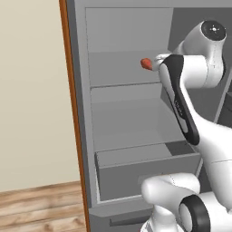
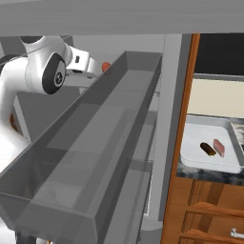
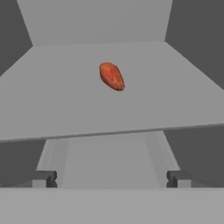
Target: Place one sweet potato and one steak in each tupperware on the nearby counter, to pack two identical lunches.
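An orange-red sweet potato (image 3: pixel 112 76) lies alone on a grey shelf (image 3: pixel 61 105) inside an open grey fridge (image 1: pixel 84 113); everything else here is placed from that shelf. In the hand view the sweet potato rests near the middle of the shelf, toward its back wall, tilted with one end pointing away. The end effector (image 3: pixel 111 178) is in front of the shelf's front edge and a little above it, apart from the sweet potato, its two dark fingertips (image 3: pixel 43 178) spread wide with nothing between them.

In the left base view the white arm (image 1: pixel 190 104) reaches up toward the same shelf, and the sweet potato (image 1: pixel 146 64) shows just beside the arm's wrist, on the upper shelf. Below that shelf sits another shelf and then a grey drawer (image 1: pixel 136 174), which is pulled out.

In the right base view the sweet potato (image 2: pixel 106 67) peeps out past the rim of a grey door bin (image 2: pixel 95 157). To the right of the fridge, beyond an orange-brown panel edge (image 2: pixel 183 124), a white-grey tupperware (image 2: pixel 209 162) stands on the dark marbled surface (image 2: pixel 209 175) over brown wooden drawers (image 2: pixel 205 209). Inside it lie a dark brown sweet potato (image 2: pixel 207 148) and a pale pink steak (image 2: pixel 218 147), close side by side.
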Robot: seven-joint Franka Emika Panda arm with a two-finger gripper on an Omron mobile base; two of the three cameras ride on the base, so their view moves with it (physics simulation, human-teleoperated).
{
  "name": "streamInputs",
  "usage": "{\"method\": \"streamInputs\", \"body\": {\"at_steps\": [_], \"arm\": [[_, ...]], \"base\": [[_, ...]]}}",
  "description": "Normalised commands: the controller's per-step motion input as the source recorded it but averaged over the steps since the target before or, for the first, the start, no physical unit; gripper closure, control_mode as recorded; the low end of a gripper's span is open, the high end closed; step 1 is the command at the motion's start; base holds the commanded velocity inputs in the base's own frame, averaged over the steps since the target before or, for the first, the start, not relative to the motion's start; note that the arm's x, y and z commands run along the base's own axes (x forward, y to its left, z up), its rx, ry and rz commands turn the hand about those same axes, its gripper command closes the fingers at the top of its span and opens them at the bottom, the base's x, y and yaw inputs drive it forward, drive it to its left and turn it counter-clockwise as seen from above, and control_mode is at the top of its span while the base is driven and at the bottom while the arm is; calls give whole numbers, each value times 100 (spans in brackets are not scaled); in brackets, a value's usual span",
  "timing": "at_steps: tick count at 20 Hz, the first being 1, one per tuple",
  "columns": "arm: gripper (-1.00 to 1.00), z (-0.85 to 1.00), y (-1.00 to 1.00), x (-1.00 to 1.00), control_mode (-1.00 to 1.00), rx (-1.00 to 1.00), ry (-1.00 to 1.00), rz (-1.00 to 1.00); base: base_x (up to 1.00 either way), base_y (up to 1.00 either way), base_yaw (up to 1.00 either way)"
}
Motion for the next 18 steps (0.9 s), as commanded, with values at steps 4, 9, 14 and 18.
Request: {"method": "streamInputs", "body": {"at_steps": [4, 9, 14, 18], "arm": [[-100, -1, -4, 70, -100, 0, 0, 0], [-100, -9, -13, 64, -100, 0, 0, 2], [-100, -14, -7, 64, -100, 0, 0, 8], [-100, -11, 0, 60, -100, 0, 0, 12]], "base": [[0, 0, 0], [0, 0, 0], [0, 0, 0], [0, 0, 0]]}}
